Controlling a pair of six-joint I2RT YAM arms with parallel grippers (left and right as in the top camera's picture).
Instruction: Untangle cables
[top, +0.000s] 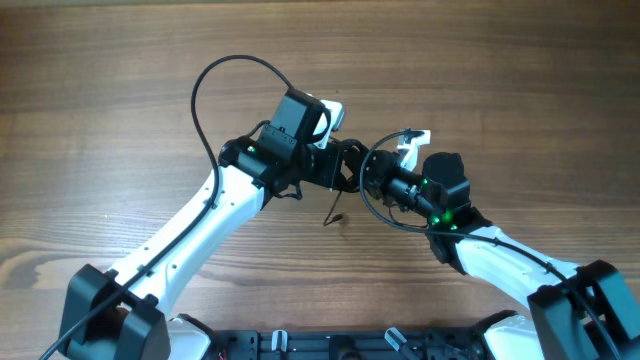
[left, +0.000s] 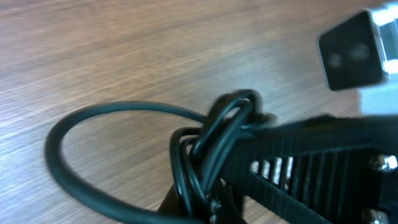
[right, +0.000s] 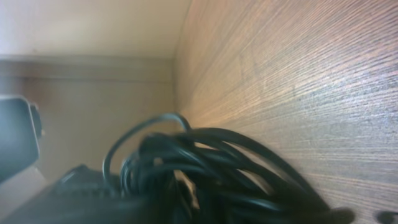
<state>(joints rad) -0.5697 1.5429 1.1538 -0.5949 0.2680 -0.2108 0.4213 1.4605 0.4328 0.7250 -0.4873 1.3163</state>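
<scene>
- Table (top: 120, 80): both arms meet over its centre.
- Cables (left: 208, 140): one knotted bundle, between the two grippers; its long axis runs front to back, so the two arms are about equally near.
- Left gripper (top: 352, 170): jaws closed, clamped on the cables.
- Right gripper (top: 380, 182): just beside the bundle, on its right — jaw state cannot be told, because the bundle blocks the view.
- Loose end (top: 336, 212): trails from the bundle toward the robot's base.

Wood table (top: 100, 60), pale wall (right: 93, 25)
Brown grain runs along the top (some lighter streaks); wall beyond its edge.
</scene>
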